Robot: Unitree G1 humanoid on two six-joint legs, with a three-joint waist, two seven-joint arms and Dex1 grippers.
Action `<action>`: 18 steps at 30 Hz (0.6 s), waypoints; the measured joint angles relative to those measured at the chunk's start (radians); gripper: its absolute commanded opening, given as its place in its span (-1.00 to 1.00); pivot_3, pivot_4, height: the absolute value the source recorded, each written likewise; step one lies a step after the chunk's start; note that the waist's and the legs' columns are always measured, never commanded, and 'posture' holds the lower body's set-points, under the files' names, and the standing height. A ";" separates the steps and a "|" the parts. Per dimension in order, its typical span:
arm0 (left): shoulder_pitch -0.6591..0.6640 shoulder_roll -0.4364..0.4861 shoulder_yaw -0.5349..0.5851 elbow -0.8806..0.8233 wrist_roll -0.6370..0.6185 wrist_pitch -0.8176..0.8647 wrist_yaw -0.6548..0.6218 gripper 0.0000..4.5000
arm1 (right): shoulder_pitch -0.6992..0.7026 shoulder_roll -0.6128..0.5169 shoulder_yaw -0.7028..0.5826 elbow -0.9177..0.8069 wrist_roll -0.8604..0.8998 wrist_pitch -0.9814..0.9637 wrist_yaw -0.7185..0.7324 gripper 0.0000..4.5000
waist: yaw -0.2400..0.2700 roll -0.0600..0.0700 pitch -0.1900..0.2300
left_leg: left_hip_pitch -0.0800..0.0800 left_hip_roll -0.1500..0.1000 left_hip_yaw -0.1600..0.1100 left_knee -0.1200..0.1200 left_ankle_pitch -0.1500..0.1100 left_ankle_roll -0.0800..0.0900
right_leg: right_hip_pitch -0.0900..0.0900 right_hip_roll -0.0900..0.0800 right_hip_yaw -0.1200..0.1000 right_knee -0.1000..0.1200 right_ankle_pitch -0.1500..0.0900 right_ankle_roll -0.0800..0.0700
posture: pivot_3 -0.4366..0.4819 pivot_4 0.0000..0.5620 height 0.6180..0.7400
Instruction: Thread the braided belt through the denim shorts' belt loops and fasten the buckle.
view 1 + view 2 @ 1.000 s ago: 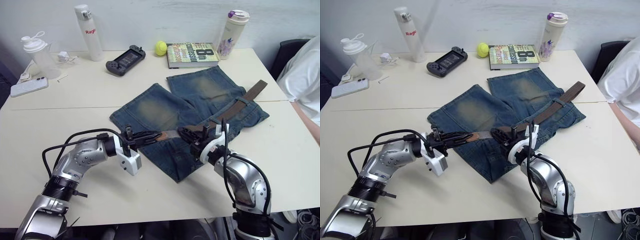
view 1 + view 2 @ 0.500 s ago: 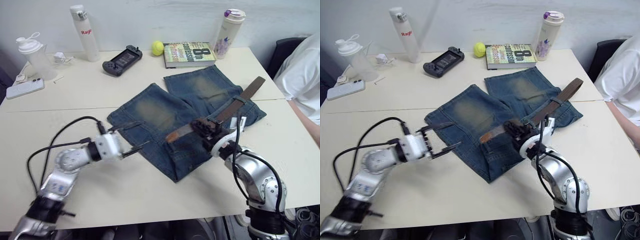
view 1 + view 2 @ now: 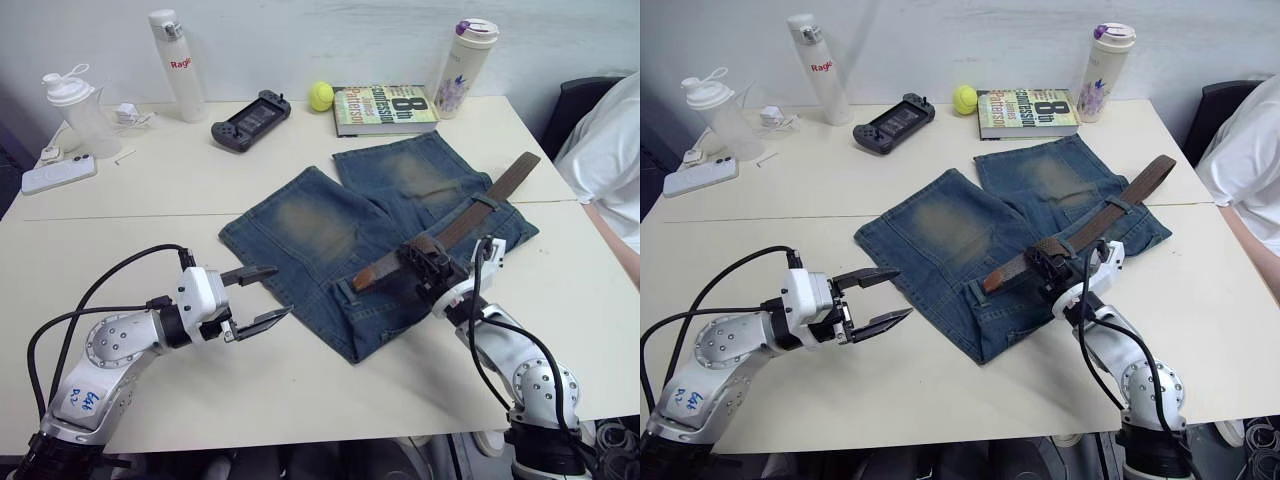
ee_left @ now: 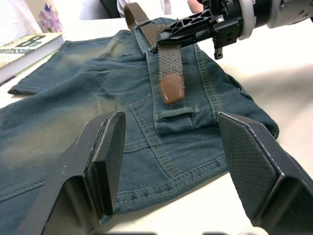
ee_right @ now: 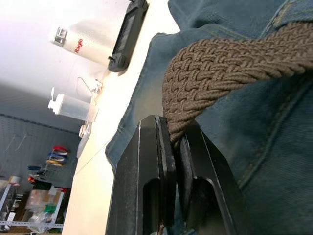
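The right pincer pinches the braided belt lying along the waistband of the denim shorts; the left pincer, spread wide, should steady the next belt loop while the leather tip feeds through.

right gripper clamps braided belt over denim shorts

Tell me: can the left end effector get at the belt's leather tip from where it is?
Probably yes. The left end effector is open beside the denim shorts, and the braided belt tip lies flat on top with nothing between. The right end effector pinches the belt farther along, apart from the tip.
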 measured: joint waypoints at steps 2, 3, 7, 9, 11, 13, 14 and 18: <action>-0.006 -0.010 0.003 0.001 0.005 0.003 -0.007 0.46 | 0.003 -0.007 -0.001 0.007 -0.016 0.008 0.020 -1.00 | 0.001 0.000 0.000 | 0.000 0.000 0.000 0.000 0.000 0.000 | 0.000 0.000 0.000 0.000 0.000 0.000 | -0.05 -0.47 1.00; -0.013 -0.013 0.003 0.002 0.008 0.005 -0.010 0.46 | 0.004 -0.005 0.000 0.008 -0.024 0.014 0.026 -1.00 | 0.001 0.000 0.000 | 0.000 0.000 0.000 0.000 0.000 0.000 | 0.000 0.000 0.000 0.000 0.000 0.000 | -0.05 -0.47 1.00; -0.040 -0.023 0.009 0.005 0.027 0.005 -0.028 0.46 | 0.005 0.036 0.025 0.010 -0.061 0.021 0.047 -1.00 | 0.000 0.000 0.000 | 0.000 0.000 0.000 0.000 0.000 0.000 | 0.000 0.000 0.000 0.000 0.000 0.000 | -0.05 -0.47 1.00; -0.040 -0.032 0.009 0.007 0.037 0.005 -0.034 0.46 | 0.005 0.065 0.033 0.010 -0.082 0.021 0.050 -1.00 | -0.002 0.000 0.000 | 0.000 0.000 0.000 -0.001 0.000 0.000 | -0.001 0.000 0.000 0.000 0.000 0.000 | -0.05 -0.47 1.00; -0.040 -0.038 0.009 0.010 0.040 0.005 -0.039 0.46 | 0.005 0.082 0.042 0.011 -0.094 0.020 0.050 -1.00 | -0.003 0.000 0.000 | 0.000 0.000 0.000 -0.001 0.000 -0.001 | -0.001 0.001 0.000 0.000 0.000 0.000 | -0.05 -0.47 1.00; -0.040 -0.044 0.009 0.011 0.043 0.005 -0.044 0.46 | 0.005 0.099 0.052 0.015 -0.104 0.020 0.050 -1.00 | -0.003 0.000 0.000 | 0.000 0.000 0.000 -0.001 0.000 -0.001 | -0.001 0.001 0.000 0.000 0.000 0.000 | -0.05 -0.47 1.00; -0.040 -0.046 0.009 0.011 0.044 0.005 -0.045 0.46 | 0.005 0.106 0.055 0.016 -0.107 0.020 0.050 -1.00 | -0.002 0.000 0.000 | 0.000 0.000 0.000 -0.001 0.000 -0.001 | -0.001 0.001 0.000 0.000 0.000 0.000 | -0.05 -0.47 1.00; -0.040 -0.050 0.009 0.016 0.059 -0.005 -0.057 0.46 | 0.008 0.123 0.071 0.017 -0.127 0.029 0.054 -1.00 | -0.002 0.000 0.000 | 0.000 0.000 0.000 -0.001 0.000 -0.001 | 0.000 0.000 0.000 0.000 0.000 0.000 | -0.05 -0.47 1.00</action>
